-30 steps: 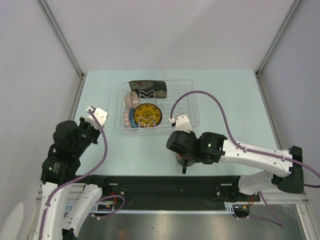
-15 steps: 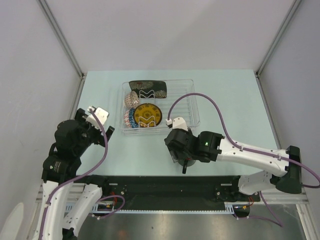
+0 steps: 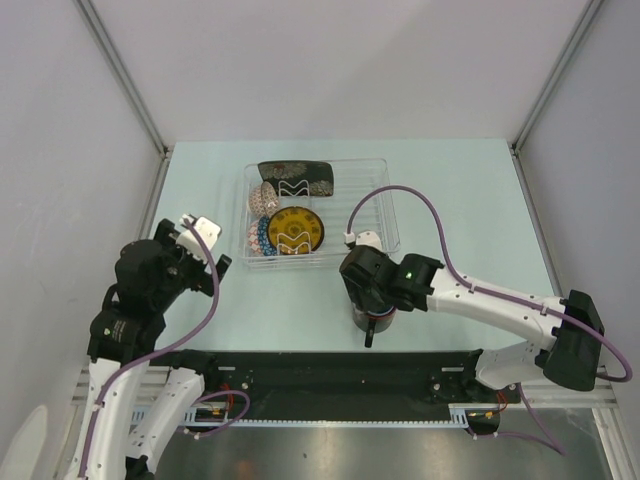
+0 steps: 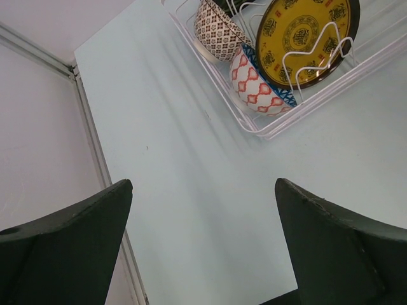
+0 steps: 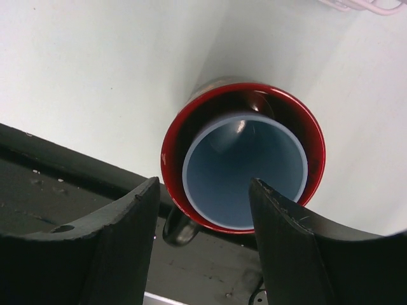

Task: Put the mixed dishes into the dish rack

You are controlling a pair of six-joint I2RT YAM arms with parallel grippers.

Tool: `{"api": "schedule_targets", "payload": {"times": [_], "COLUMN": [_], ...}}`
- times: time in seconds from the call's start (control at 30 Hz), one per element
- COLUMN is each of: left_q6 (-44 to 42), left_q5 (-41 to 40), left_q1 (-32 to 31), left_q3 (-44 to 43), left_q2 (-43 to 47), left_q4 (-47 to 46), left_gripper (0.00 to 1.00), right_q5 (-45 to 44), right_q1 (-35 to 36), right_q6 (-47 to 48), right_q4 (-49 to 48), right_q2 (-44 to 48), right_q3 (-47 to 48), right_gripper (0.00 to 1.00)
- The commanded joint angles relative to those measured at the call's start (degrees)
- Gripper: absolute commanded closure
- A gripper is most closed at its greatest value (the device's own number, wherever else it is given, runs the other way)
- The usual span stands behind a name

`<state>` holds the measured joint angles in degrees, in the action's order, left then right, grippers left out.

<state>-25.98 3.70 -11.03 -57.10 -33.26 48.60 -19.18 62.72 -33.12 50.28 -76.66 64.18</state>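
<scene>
Left hand (image 4: pixel 203 248): fingers wide apart, holding nothing, over bare tabletop (image 4: pixel 191 159) left of the rack.
Bowl (image 4: pixel 261 86): on edge in the rack's near-left corner.
Plate (image 4: pixel 306 33): upright in the rack, just beside the bowl.
Rack (image 3: pixel 375 225): we see no dishes in its right half.
Mug (image 5: pixel 245 168): upright on the tabletop by the front edge, outside the rack.
Right hand (image 5: pixel 202 187): spread, unclosed, one finger outside the mug's wall and one over its inside.
Handling, our judgement: lower until both fingers overlap the wall deeply, pinch firmly, lift straight, and clear the rack's rim.
</scene>
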Motion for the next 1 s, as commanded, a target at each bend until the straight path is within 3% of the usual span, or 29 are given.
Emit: {"api": "schedule_targets", "payload": {"times": [0.0,0.37,0.7,0.97], "left_q6": [0.2,-0.4,-0.9,-1.3], "left_q5": [1.2,1.1,1.4,1.1], "left_q1": [-0.2,-0.2,-0.2,-0.2], "left_q3": [0.3,1.6,2.3,2.3], "left_q2": [0.1,0.1,-0.1,0.4], "left_q4": [-1.2,-1.8,-2.5,-2.5], "left_gripper": [0.00,0.00,0.00,0.00], "right_q5": [1.5,4.0,5.1,5.1], "right_q1": [-1.8,-6.3,-5.9,-5.5], "right_q6": [1.5,3.7,3.7,4.6], "right_q4": [-3.1,-5.7,-6.2,-7.1], "right_q2": [0.0,-1.1,-2.5,-5.2], "right_q3": [-0.5,-1.4,-2.2,-4.3], "right_gripper": [0.38,0.44,0.45,0.53]}}
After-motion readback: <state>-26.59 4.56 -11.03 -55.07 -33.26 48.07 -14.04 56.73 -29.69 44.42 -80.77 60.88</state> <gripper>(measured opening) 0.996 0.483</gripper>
